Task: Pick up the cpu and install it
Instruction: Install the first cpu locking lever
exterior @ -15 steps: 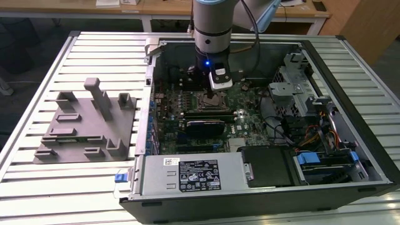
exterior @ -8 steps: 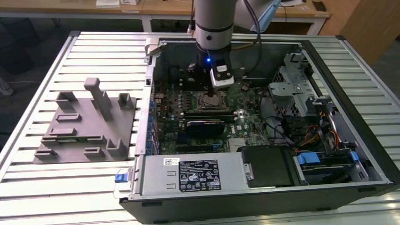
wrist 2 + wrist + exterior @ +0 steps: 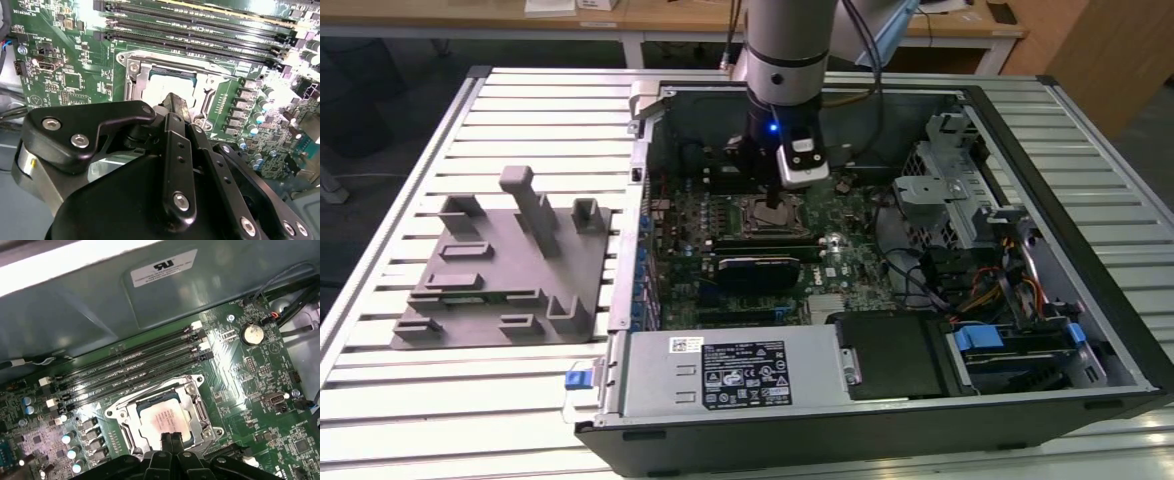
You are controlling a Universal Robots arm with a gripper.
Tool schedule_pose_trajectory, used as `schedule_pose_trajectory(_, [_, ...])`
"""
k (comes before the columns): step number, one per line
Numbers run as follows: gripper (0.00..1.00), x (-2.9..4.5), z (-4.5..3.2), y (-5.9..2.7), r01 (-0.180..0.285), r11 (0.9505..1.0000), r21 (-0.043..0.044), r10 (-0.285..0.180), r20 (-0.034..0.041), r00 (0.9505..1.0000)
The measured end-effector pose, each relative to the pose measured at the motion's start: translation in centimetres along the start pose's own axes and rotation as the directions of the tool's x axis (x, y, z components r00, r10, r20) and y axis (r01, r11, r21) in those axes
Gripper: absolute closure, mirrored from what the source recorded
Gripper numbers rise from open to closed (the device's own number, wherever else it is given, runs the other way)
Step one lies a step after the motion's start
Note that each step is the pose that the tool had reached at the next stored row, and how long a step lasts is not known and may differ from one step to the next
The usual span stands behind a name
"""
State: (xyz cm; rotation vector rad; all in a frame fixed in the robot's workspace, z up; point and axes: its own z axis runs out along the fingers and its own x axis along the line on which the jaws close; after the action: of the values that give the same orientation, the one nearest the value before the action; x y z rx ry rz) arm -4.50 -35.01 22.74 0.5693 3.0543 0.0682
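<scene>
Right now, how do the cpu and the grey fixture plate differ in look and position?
The cpu is a small flat silvery square; the fixture plate is a broad grey slab with upright posts. The cpu lies inside the computer case, in the motherboard's metal-framed socket, under the hand; the fixture plate sits outside the case on the slatted table, toward the exterior view's left.

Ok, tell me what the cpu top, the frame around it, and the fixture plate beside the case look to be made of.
The cpu: likely metal, a pale satin plate with a soft glare.
The socket frame: probably bare steel, silvery, with bright glints on its edges.
The fixture plate: seemingly plastic, uniformly matte grey with no shine on its posts.
</scene>
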Motion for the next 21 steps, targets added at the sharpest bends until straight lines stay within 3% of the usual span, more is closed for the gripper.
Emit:
schedule_pose_trajectory(7, [0.89,-0.03,0.01,0.02,0.098,0.9952,-0.0025,-0.098,-0.0049,0.9952])
schedule_pose_trajectory(13, [0.89,-0.66,0.09,0.25,0.125,0.9921,-0.0021,-0.125,-0.0108,0.9920])
schedule_pose_trajectory(17, [0.89,-0.66,0.10,0.26,0.185,0.9828,-0.0041,-0.185,-0.0136,0.9827])
schedule_pose_trajectory(21, [0.89,-0.66,0.09,0.26,0.213,0.9770,-0.0050,-0.213,-0.0150,0.9769])
